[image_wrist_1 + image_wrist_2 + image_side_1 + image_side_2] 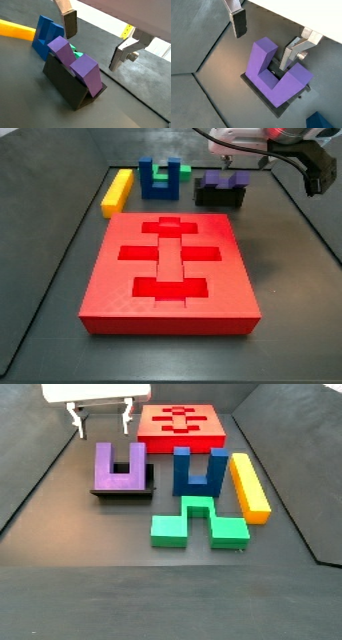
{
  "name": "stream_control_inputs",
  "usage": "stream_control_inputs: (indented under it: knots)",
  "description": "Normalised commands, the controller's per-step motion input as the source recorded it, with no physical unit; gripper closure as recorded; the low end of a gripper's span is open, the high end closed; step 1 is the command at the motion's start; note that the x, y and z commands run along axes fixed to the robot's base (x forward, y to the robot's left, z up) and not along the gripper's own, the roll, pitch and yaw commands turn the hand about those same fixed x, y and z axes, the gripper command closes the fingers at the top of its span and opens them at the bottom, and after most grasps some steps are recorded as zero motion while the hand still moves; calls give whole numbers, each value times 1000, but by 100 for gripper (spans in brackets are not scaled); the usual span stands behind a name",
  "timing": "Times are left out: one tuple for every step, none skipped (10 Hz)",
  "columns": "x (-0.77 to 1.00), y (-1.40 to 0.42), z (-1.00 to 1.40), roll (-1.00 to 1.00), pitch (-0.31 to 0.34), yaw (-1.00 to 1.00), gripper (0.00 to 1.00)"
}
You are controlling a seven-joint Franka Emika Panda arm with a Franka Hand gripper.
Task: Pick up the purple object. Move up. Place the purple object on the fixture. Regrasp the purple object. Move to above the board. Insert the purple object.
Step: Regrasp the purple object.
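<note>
Grey floor beneath open hand

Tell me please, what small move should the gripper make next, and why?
Probably lower the gripper straight down around the purple object to regrasp it. The purple object sits on the fixture, prongs up, and the open fingers hang above it, touching nothing; the board is not yet reached.

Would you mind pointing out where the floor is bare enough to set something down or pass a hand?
Bare floor lies beside the red board on either long side, and in front of the green block. It is crowded where the purple block on the dark fixture, the blue block and the yellow bar stand in a row. The open gripper hangs above the purple block.
</note>
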Motion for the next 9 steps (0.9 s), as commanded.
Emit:
stream_control_inputs:
  knots:
    - [189, -3, -126, 143, 0, 0, 0]
    - [334, -106, -237, 366, 0, 0, 0]
    - [454, -220, -171, 634, 0, 0, 0]
    - [451, -280, -146, 769, 0, 0, 0]
    - [417, -263, -149, 729, 0, 0, 0]
    - [237, -194, -77, 614, 26, 0, 0]
    - [234, -43, -91, 403, 49, 0, 0]
    - [286, 0, -140, 331, 57, 3, 0]
    - [346, 91, -220, 69, 60, 34, 0]
